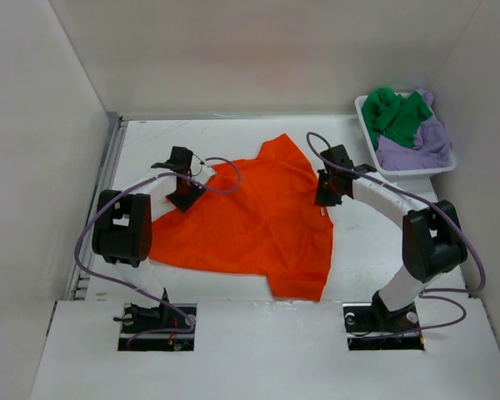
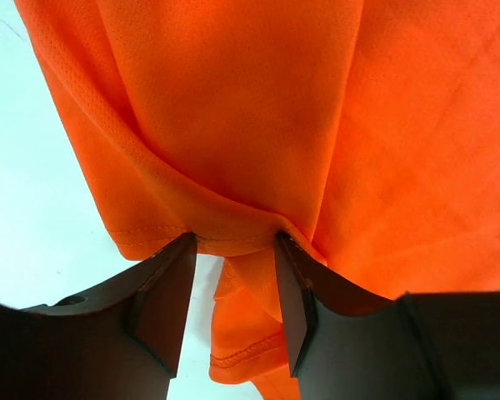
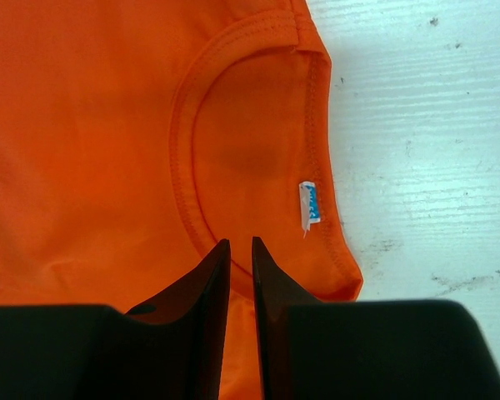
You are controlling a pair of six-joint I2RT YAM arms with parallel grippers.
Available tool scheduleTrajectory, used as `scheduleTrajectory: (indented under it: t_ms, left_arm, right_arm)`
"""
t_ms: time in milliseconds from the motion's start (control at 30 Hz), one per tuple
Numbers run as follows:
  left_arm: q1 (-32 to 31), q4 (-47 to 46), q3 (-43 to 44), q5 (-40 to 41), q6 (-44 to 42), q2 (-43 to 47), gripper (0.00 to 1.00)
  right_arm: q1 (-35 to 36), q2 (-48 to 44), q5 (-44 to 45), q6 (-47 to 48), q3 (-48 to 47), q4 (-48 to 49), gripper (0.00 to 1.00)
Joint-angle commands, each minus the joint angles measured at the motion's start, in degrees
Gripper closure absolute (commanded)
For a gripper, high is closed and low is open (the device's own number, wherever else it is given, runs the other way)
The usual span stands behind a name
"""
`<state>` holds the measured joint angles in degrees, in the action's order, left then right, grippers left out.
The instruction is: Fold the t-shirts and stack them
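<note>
The orange t-shirt (image 1: 250, 221) lay spread, with wrinkles, in the middle of the desk (image 1: 175, 137), and its lowest part almost reached the near edge. Its outline was irregular, and I could not clearly make out the sleeves from above.

The left gripper (image 2: 233, 242) was at the side of the shirt nearer the left edge. In the left wrist view its fingers stood about half open. A bunched hem of orange cloth ran across between the tips, and more cloth hung in the gap. A strip of white desk also showed through that gap, so the cloth was not visibly pressed. From above, the gripper's own body hid the fingertips.

The right gripper (image 3: 240, 242) was over the collar (image 3: 182, 158), on the side of the shirt nearer the right edge. Its fingers were almost together, with only a thin slit between them. The cloth around them lay flat, and no grasp was visible. A small white and blue label (image 3: 309, 206) was inside the neck; its print was too small to read.

The green t-shirt (image 1: 397, 117) and the lavender t-shirt (image 1: 417, 146) were crumpled together in a white basket (image 1: 364, 125) at the far right corner. The green one lay partly over the lavender one, so their shapes were hard to tell.
</note>
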<state>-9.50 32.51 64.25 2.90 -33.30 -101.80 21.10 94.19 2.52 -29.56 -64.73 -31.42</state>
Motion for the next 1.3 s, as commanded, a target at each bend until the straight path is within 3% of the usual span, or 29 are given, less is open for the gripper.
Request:
scheduleTrajectory:
  t_ms: [0, 233, 367, 567, 967, 1100, 1267]
  left_arm:
    - [-0.56, -3.33, 1.14, 1.14, -0.28, -1.12, 0.59]
    - [0.14, -6.05, 3.51, 4.14, 0.16, 2.21, 0.59]
    - [3.73, -5.88, 7.37, 2.82, 3.14, 3.10, 0.61]
    - [6.46, -2.46, 10.63, -0.43, 4.03, -1.20, 0.65]
    - [7.52, 5.28, 14.24, -8.00, 7.46, -7.09, 0.65]
    - [8.49, 5.81, 14.24, -5.80, 7.55, -8.68, 0.73]
    - [8.66, 5.81, 14.59, -5.09, 7.55, -8.07, 0.94]
  right_arm:
    - [0.47, -2.17, -0.24, -0.06, 0.83, 2.59, 0.79]
    - [0.47, -2.79, -0.42, -0.67, 3.38, 3.91, 0.79]
    - [0.56, -2.52, -0.42, -0.85, 4.00, 4.17, 0.79]
    - [0.56, -2.17, -0.42, -1.02, 4.35, 4.88, 0.79]
    - [0.56, -2.43, -0.15, -1.02, 5.23, 4.88, 0.79]
    - [0.56, -2.70, -0.06, -1.02, 5.49, 4.96, 0.79]
    - [0.30, -0.60, 0.55, -1.72, 5.49, 5.49, 0.80]
